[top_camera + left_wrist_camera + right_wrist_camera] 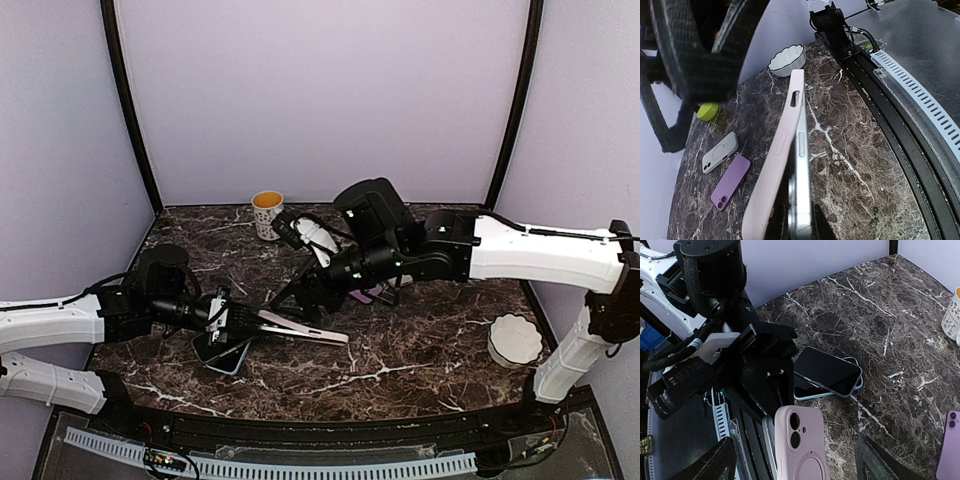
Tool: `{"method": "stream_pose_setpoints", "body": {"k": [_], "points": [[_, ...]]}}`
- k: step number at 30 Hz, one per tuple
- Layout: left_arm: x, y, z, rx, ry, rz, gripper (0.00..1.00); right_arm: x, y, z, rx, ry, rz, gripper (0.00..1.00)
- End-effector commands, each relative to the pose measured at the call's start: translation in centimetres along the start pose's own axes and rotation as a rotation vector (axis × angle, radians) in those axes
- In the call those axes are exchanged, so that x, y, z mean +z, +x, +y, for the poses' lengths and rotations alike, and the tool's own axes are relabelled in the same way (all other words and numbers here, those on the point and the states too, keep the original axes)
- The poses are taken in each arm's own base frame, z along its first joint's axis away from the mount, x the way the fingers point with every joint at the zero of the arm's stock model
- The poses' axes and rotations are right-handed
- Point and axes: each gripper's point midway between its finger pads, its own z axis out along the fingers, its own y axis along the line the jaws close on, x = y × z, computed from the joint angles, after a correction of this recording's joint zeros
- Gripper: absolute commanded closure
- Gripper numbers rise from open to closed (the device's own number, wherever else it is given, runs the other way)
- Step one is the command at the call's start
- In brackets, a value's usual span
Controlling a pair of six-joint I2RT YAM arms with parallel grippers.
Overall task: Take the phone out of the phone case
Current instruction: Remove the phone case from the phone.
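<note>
The phone (801, 165), silver-edged, stands on its side in my left gripper (799, 227), which is shut on its near end. The pink phone case (775, 165) has peeled away from the phone along one side and still hangs on it. In the top view the phone and case (300, 330) stick out rightward from the left gripper (235, 320). My right gripper (795, 465) is open, its fingers (705, 465) standing wide on either side of the case's back (800, 445) without touching it. From above, the right gripper (305, 298) hovers just over the case.
Two phones lie stacked (827, 372) on the marble table under the left gripper. A purple phone (731, 181) and a grey-white case (720, 152) lie near the middle, with a green object (707, 111) beyond. A white bowl (515, 340) sits right, a mug (267, 213) at the back.
</note>
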Motion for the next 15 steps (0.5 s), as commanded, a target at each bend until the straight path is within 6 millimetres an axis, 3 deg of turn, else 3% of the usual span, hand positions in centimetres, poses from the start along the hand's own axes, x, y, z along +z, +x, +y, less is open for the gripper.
{"method": "stream_pose_setpoints", "body": {"k": [1, 6, 15], "points": [[-0.4, -2.9, 1.6, 0.071, -0.039, -0.077, 1.00, 1.4, 0.1, 0.7, -0.021, -0.008, 0.045, 0.22], [-0.4, -3.0, 1.5, 0.075, -0.039, -0.076, 1.00, 3.1, 0.6, 1.3, -0.042, -0.017, 0.088, 0.29], [-0.5, -2.9, 1.5, 0.083, -0.046, -0.068, 1.00, 4.6, 1.3, 1.7, -0.037, -0.054, 0.116, 0.52]]}}
